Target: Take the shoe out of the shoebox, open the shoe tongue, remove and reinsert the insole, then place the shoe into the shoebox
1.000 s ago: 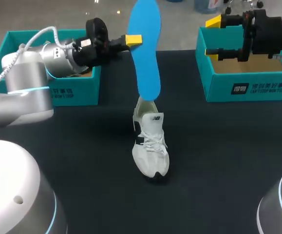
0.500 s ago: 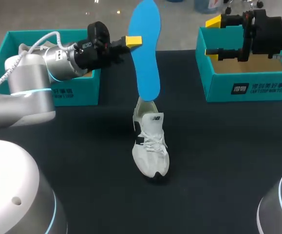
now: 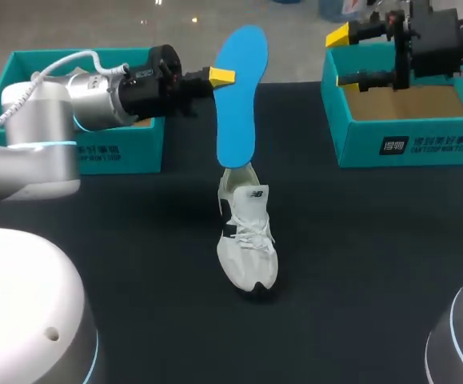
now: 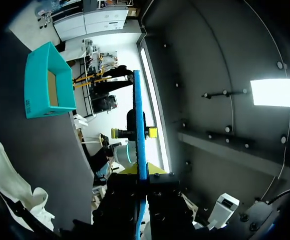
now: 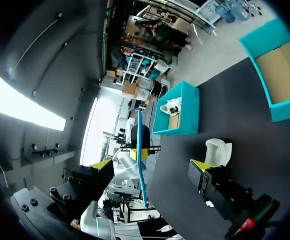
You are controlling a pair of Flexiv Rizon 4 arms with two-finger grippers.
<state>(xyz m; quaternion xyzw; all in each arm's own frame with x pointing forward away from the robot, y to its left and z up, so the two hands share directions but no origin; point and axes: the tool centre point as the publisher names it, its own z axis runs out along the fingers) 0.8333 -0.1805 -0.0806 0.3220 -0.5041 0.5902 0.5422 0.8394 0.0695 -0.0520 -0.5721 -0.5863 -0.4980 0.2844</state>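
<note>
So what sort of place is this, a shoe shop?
More likely a robotics test lab: two robot arms reach over a dark table, the left claw holding a blue insole over a white shoe, teal shoeboxes at either side.

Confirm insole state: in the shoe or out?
Out. The left gripper holds the insole upright above the shoe, its lower tip at the heel opening.

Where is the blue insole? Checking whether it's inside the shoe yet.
Head view: the blue insole stands upright mid-table in the left pincer, its lower end at the heel opening of the white shoe.
</note>
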